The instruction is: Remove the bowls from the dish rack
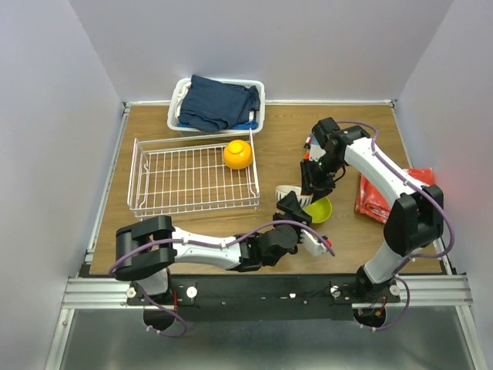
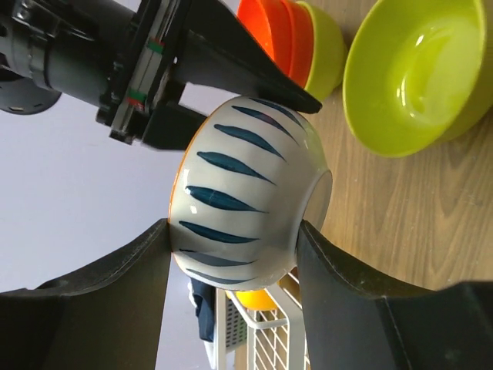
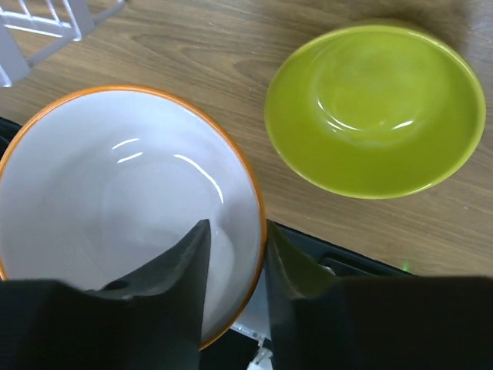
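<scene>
Left hand is closed on the white bowl, gripped across its striped sides and held tipped on edge over the table. Rim is thereby presented to the right hand, which is closing astride it, one finger inside, one outside; judged a handover. Lime-green bowl is set upright just beside, a stack of bowls behind it, so the drop zone is judged to lie right of the dish rack. One orange-yellow bowl is left in the rack's far right corner.
</scene>
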You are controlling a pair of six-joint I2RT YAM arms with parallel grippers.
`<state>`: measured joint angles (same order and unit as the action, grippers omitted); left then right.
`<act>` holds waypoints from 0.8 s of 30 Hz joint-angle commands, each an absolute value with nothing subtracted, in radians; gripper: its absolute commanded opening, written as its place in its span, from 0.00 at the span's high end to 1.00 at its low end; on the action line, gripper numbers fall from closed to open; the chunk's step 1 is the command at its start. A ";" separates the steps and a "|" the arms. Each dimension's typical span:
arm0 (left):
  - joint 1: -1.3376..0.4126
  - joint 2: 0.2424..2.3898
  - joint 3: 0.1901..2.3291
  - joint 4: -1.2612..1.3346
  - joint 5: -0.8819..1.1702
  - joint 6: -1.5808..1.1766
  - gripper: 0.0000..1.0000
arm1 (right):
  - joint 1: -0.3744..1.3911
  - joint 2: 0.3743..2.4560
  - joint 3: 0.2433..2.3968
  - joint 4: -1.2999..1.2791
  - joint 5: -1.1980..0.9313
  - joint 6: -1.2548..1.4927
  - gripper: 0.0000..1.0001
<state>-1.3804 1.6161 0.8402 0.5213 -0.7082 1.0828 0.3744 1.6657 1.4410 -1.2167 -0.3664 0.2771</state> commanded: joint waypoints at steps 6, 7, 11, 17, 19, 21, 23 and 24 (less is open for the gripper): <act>-1.377 1.626 0.845 0.640 -0.801 1.042 0.94 | 0.383 1.687 1.404 -1.244 -0.376 0.252 0.99; -1.378 1.625 0.845 0.643 -0.814 1.032 0.79 | 0.383 1.686 1.407 -1.243 -0.371 0.253 0.99; -1.377 1.608 0.845 0.641 -0.833 0.979 0.33 | 0.383 1.681 1.423 -1.226 -0.339 0.270 0.99; -1.376 1.551 0.859 0.552 -0.836 0.839 0.01 | 0.371 1.669 1.480 -1.180 -0.239 0.324 0.99; -1.376 1.516 0.868 0.481 -0.828 0.747 0.01 | 0.361 1.657 1.483 -1.141 -0.203 0.348 0.99; -1.374 1.471 0.877 0.425 -0.807 0.636 0.01 | 0.354 1.631 1.465 -1.091 -0.187 0.366 0.99; -1.371 1.434 0.879 0.327 -0.778 0.550 0.01 | 0.345 1.611 1.445 -1.059 -0.150 0.383 0.99; -1.368 1.396 0.880 0.293 -0.741 0.505 0.01 | 0.339 1.586 1.427 -1.022 -0.135 0.402 0.99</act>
